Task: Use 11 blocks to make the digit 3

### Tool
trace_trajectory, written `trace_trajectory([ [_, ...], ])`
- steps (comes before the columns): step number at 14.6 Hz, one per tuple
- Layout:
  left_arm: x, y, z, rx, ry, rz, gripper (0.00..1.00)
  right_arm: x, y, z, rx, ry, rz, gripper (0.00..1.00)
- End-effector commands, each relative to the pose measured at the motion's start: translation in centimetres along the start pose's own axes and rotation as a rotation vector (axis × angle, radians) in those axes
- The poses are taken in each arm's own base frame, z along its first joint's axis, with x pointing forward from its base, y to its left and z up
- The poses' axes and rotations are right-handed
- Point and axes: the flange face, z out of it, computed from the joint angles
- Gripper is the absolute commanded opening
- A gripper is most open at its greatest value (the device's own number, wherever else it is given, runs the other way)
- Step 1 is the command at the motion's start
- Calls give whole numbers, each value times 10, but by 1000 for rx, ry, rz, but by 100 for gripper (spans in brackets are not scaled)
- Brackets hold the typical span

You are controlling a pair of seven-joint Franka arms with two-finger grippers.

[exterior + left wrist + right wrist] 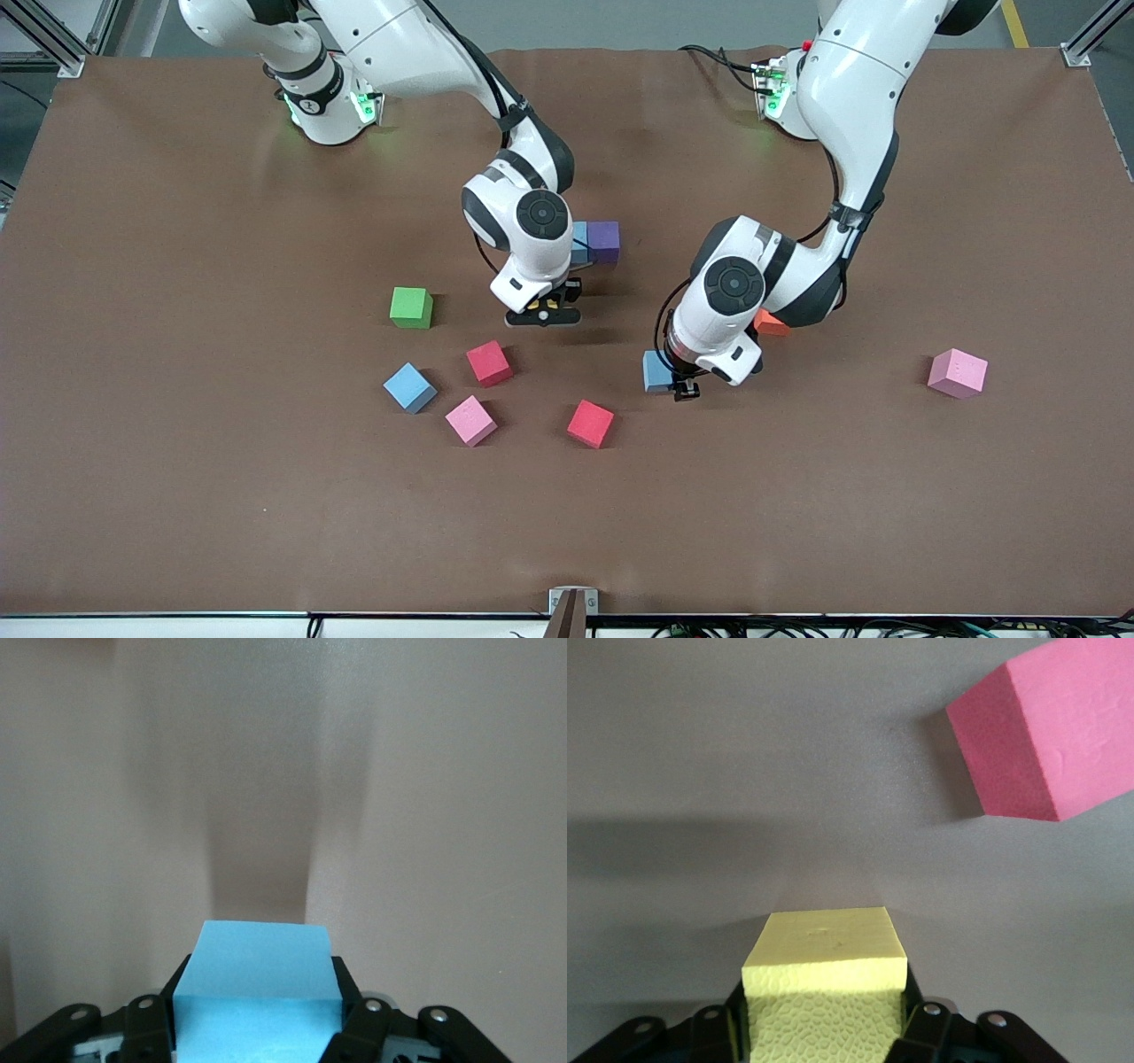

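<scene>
I work in a robotics lab. My two white jointed arms [523,213] are bolted to a wide bench covered in brown matte sheeting [177,496], green status lights glowing at their bases. Silver aluminium framing rails [53,40] stand at the ten o'clock corner, and grey floor with a yellow safety line [1014,22] shows at one o'clock.

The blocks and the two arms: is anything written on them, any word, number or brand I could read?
No readable text anywhere.
Blocks, such as the green cube and a red block: plain faces, no marks.
Blue block in the left gripper: blank.
Yellow block between the right gripper's fingers: only a pebbled texture.
Right arm's base: a small dark mark, too small to read.
</scene>
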Motion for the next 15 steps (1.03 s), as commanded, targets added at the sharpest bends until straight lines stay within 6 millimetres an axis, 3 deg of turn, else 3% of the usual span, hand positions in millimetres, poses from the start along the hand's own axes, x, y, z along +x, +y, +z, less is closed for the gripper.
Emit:
trace_trajectory([
  [1, -2, 0, -6, -17, 4, 11, 11, -2, -1, 3, -3, -11, 20, 100],
  [10, -13, -14, 4, 5, 3, -5, 11, 6, 5, -9, 4, -5, 19, 100],
  [15, -28, -29, 8, 16, 6, -83, 11, 25, 27, -51, 21, -2, 61, 100],
])
